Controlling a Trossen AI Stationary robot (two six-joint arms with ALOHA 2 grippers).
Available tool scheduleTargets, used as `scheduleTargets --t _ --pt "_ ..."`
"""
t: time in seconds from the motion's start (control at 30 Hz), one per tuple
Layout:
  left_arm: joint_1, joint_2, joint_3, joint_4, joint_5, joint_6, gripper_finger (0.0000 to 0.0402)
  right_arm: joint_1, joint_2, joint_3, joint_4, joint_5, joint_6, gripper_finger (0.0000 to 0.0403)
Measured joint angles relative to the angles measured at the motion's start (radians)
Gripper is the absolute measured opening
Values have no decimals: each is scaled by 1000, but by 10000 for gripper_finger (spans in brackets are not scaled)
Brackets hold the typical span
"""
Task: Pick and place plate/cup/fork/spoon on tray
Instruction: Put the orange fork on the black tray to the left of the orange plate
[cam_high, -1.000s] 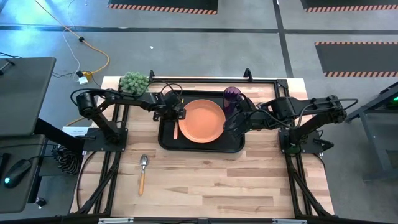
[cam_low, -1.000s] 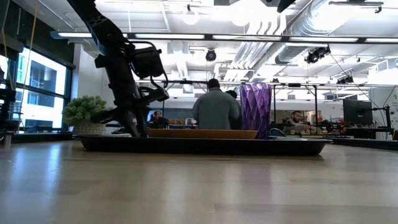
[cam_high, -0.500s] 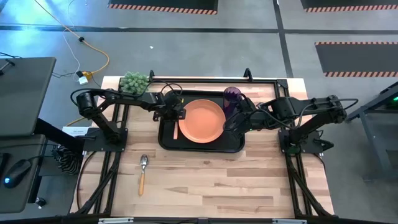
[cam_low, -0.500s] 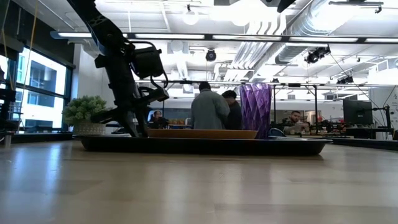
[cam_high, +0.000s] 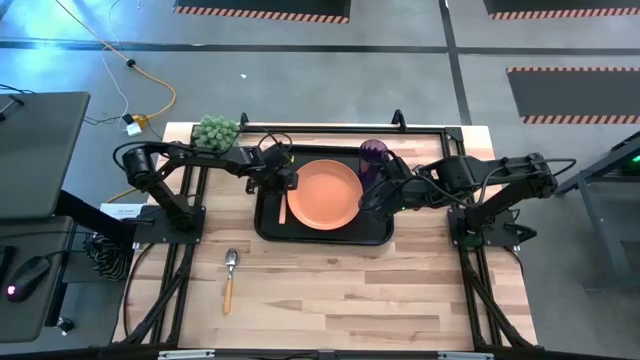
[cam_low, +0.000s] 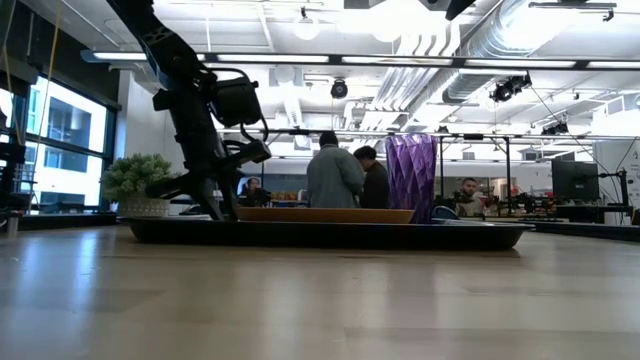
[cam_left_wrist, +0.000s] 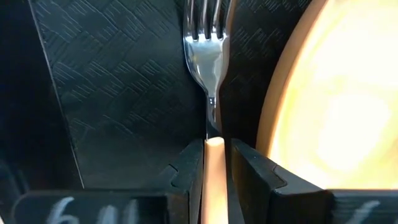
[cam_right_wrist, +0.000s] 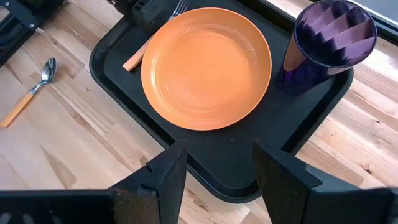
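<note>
Wooden table (cam_high: 330, 290) held the tray (cam_high: 325, 232); left gripper (cam_left_wrist: 214, 163) straddled the fork's wood handle, while the right gripper (cam_right_wrist: 214, 165) hung spread.

Left wrist view. A slim fork (cam_left_wrist: 208, 59) with silver metal tines and a light orange-wood handle lies on the textured floor of the black tray (cam_left_wrist: 118, 87). The left gripper (cam_left_wrist: 214, 163) has its two dark fingers (cam_left_wrist: 186, 169) standing close on either side of the handle. The curved raised rim of the large round orange plate (cam_left_wrist: 336, 93) runs just beside the fork.
</note>
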Motion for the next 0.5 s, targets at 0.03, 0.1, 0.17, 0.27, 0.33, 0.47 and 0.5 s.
scheduleTargets --t 0.03,0.1,0.17,0.27,0.33,0.47,0.5 --pt "0 0 0 0 1 2 74 0 0 0 0 0 0 172" --pt "1 -1 0 0 7 7 74 0 0 0 0 0 0 172" --pt "5 -6 1 -1 15 8 74 0 0 0 0 0 4 172" --pt "14 -15 1 -6 16 21 74 0 0 0 0 0 11 172" --pt "23 -30 1 -14 16 27 74 0 0 0 0 0 10 172" --pt "36 -67 1 -24 16 35 74 0 0 0 0 6 8 172" --pt "38 -78 1 -24 16 36 74 0 0 0 0 14 3 172"
